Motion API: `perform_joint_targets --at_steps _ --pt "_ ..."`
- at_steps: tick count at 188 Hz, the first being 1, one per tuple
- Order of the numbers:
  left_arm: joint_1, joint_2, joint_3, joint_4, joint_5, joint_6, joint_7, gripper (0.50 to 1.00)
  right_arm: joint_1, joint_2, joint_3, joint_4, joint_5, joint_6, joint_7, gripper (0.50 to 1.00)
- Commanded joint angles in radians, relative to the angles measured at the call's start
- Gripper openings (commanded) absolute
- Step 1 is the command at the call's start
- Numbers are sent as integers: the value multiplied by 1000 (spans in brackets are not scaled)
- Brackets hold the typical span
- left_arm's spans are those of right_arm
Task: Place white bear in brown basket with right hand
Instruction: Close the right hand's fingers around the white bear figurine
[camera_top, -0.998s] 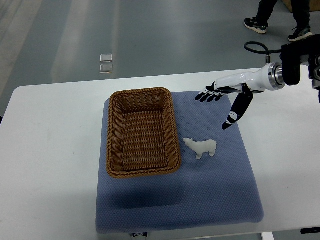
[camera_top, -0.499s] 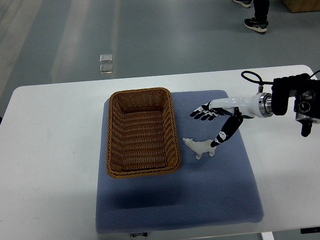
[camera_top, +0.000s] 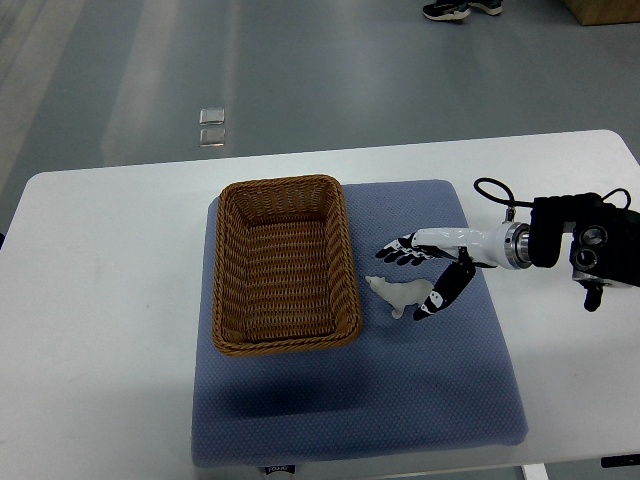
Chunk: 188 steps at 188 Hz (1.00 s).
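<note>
Right hand (camera_top: 425, 275), fingers wide, straddles white bear (camera_top: 402, 294) (beside brown basket (camera_top: 283, 264)) on blue mat (camera_top: 400, 400).

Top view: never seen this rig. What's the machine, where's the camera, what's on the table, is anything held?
There is one camera, looking steeply down at the table. The robot is a humanoid with fingered hands instead of grippers. Only its right hand shows, reaching in from the picture's right edge on a white and black arm. The left arm is out of view.

A white table carries a blue mat. On the mat sit a brown basket, with nothing visible inside, and to its right a small white bear.

Nothing is held. The hand is spread open around the bear, fingers above it and thumb at its right end, apparently about to close. A person's shoes show at the top edge.
</note>
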Motion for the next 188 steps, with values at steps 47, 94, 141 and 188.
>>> perform_joint_targets --at_steps 47,94,141,188 --pt "0 0 -2 1 0 0 0 1000 -38 29 0 -7 -49 -33 23 834" --pt "0 0 -2 3 0 0 0 1000 -66 49 -1 -22 -99 -67 40 660" --pt "0 0 -1 5 0 1 0 1000 -71 49 -1 -31 -164 -76 45 500" --pt "0 0 -2 5 0 3 0 1000 23 -12 12 -19 -158 -58 45 500"
